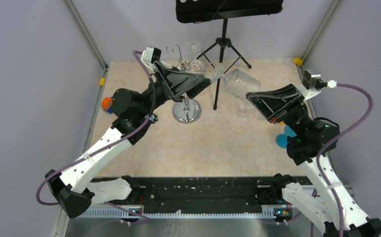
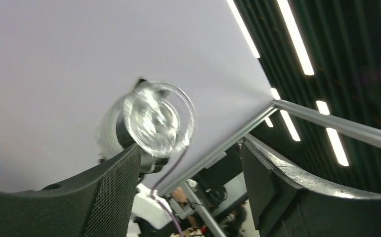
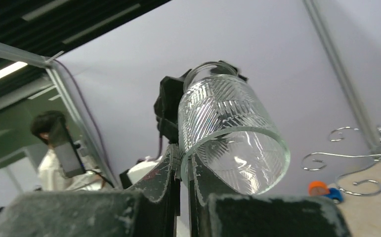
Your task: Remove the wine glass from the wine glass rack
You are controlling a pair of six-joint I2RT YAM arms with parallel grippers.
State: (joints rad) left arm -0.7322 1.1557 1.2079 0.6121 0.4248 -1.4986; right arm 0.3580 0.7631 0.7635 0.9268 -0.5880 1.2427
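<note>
Wine glass [image 1: 240,84] first: from the top camera it lies tilted in the air, clear of the hook arms of the wine glass rack [image 1: 187,111], whose chrome base stands on the table [image 1: 218,148] to its left. My right gripper [image 1: 251,96] meets it at the mouth of the bowl. My left gripper [image 1: 210,78] reaches over the rack toward the stem end. I judge the lift-off done, and the step in hand is handing the glass from my left gripper to my right. The black tripod stand [image 1: 223,44] is the obstacle: one leg comes down just beside the bowl, between glass and rack. Something clear hangs among the far hooks, perhaps another glass, but it is too faint to tell.

From my left wrist, the round foot of the glass [image 2: 153,121] faces the lens, blurred, beyond my fingers [image 2: 119,173]. These stand wide apart and grip nothing.

From my right wrist, my fingers are pinched narrow on the glass wall at the rim, and the ribbed bowl [image 3: 228,133] tips up and away from them. The rack's curled wires [image 3: 361,158] show well apart at the right edge.

The next move calls for drawing the glass toward my right side, away from the tripod leg and my left arm. A rim pinch on a tilted glass looks a slippery hold, so I should go gently and set it down on bare table.
</note>
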